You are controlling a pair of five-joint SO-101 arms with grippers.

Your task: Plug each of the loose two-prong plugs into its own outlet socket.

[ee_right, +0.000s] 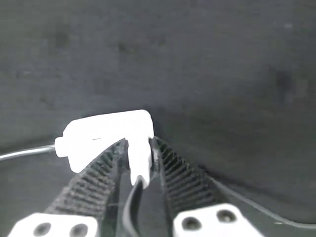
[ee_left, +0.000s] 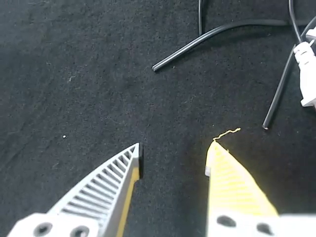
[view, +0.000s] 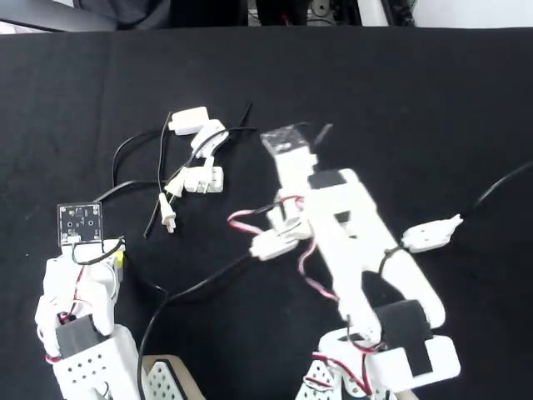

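High view is showing a cluster point(view: 204, 179) of white plugs and sockets lying left of centre in the upper half of the frame, with black cables point(view: 200, 286) trailing out of it and down toward the bottom edge. A white socket point(view: 431, 235) is lying at the right, a cable running off to the right edge. The right arm point(view: 350, 233) is stretching up the middle and covering the cloth beneath it, with its tip sitting just right of the cluster. The left arm point(view: 83, 292) is sitting in the lower left corner. The black table point(view: 433, 100) is lying open across the upper right and along the top edge.

In the right wrist view the right gripper point(ee_right: 139, 142) is clenching the held plug point(ee_right: 108, 133) — fingers pressed on its narrow part.

In the left wrist view the left gripper point(ee_left: 176, 144) is standing released — fingers wide apart over bare cloth, touching nothing, with cable ends and another plug point(ee_left: 308, 74) lying beyond.
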